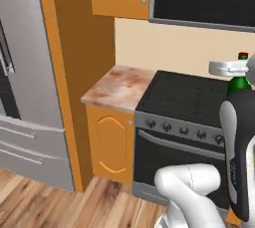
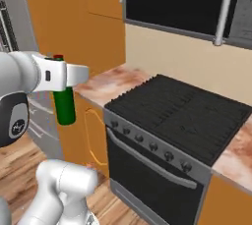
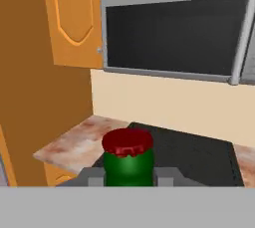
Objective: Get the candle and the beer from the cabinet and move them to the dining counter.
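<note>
The gripper (image 2: 63,79) is closed tight around the neck of the beer (image 2: 64,103), which hangs below it in the air. Under and in front sits the black stove (image 2: 177,116). A bump or loose hold could drop the glass bottle.

Your white Franka arm w/ dark joints (image 2: 15,116) is raised, forearm upright, hand held level. Two-finger gripper (image 2: 61,76) is clamped on the neck of the small dark green glass bottle w/ red cap (image 2: 64,105); bottle hangs upright, clear of any surface.
</note>
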